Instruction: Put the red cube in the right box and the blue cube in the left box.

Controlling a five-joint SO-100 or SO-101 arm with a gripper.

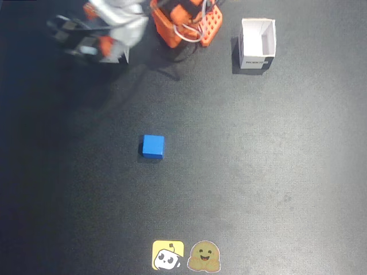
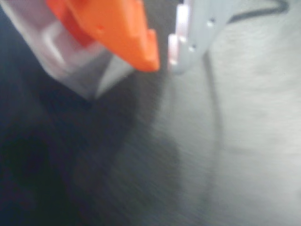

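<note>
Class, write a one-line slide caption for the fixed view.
Blue cube alone mid-table, a white open box upper right, blurred arm at the top left edge.

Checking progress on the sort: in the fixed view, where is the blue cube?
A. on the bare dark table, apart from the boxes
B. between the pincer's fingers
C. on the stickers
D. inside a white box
A: the blue cube sits alone on the table, well below-left of the right-hand white box.

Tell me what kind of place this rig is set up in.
Probably a hobby or lab tabletop: a dark mat with a blue cube, two white card boxes and two cartoon stickers at its edge. The arm's base sits on it.
</note>
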